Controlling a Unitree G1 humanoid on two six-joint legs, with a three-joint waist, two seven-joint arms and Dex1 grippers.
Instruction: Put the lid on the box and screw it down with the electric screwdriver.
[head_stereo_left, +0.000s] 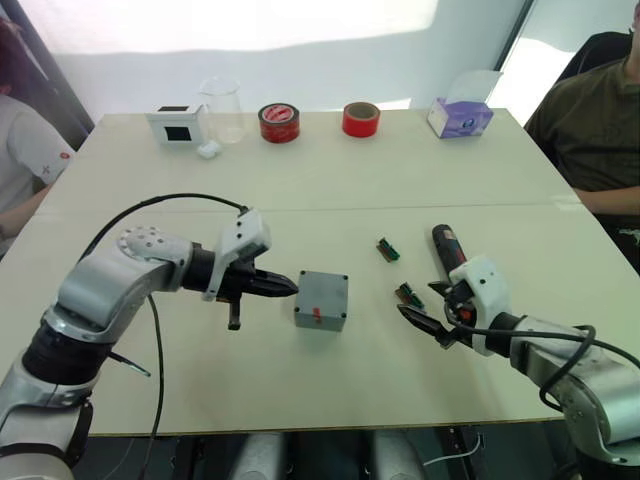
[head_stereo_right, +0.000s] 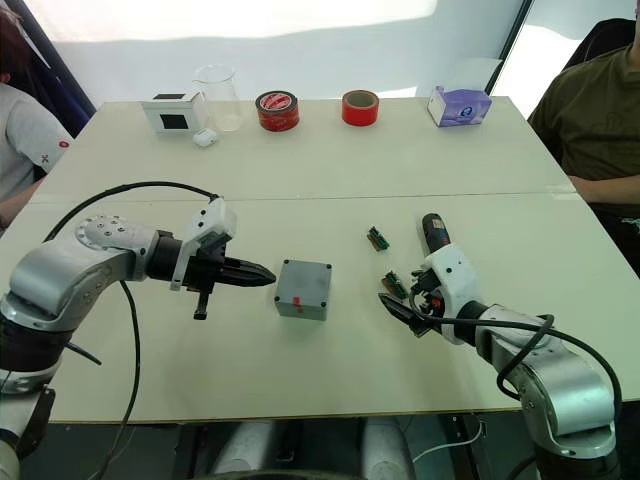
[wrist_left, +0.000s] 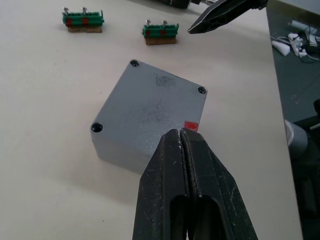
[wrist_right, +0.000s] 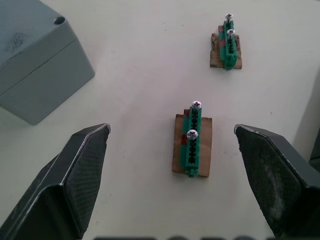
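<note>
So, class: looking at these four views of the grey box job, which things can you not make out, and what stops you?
- Inside of the box: hidden by the lid in every view.
- Whether screws sit in the lid's corner holes: too small in the left wrist view.
- Electric screwdriver: its near end is hidden behind the right gripper in the eye views.
- Box in the right wrist view: cut off by the picture's edge.

screwdriver (head_stereo_left: 446, 246): front end tucked behind the right gripper (head_stereo_left: 425, 322), can't see the bit | box (wrist_left: 145, 122): near corner covered by the left gripper (wrist_left: 181, 134) in the left wrist view; lid (wrist_left: 152, 102) on it, so no view inside | people at both table sides: cut off by the frame
</note>
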